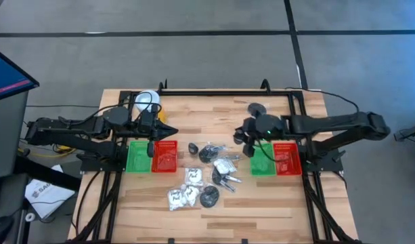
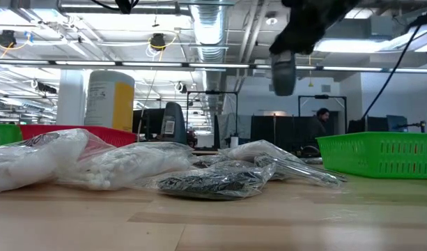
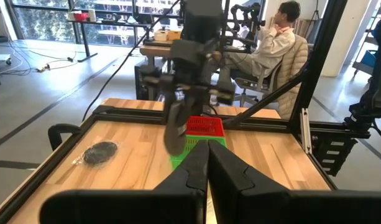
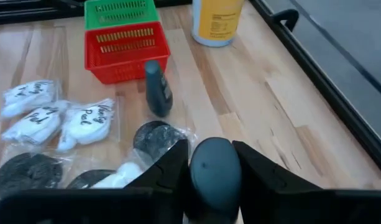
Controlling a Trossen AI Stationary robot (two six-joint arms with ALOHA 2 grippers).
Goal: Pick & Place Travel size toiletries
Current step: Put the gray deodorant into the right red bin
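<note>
My right gripper [image 1: 242,139] hangs above the table between the pile of toiletries and the right-hand trays, shut on a dark grey little bottle [image 2: 283,73]. The other toiletries are on the table's middle: white sachets [image 4: 84,121], black discs in clear bags [image 4: 154,137] and a second dark bottle [image 4: 158,89] standing upright. One black disc [image 1: 256,108] lies apart near the far edge. My left gripper [image 1: 168,130] is shut on nothing, held high over the left-hand trays. My right gripper pinches the dark grey bottle between its two fingers; the bottle's rounded end [image 4: 215,171] shows between them. The fingers slant downward from the table's right. The bottle hangs below the fingers [image 3: 174,134], a little tilted and lifted clear of the table.
A green tray [image 1: 136,156] and a red tray [image 1: 164,156] stand at the left, another green tray [image 1: 263,161] and red tray [image 1: 287,159] at the right. A yellow cylinder with a white top [image 1: 146,102] stands at the far left. A person [image 3: 280,37] sits beyond the table.
</note>
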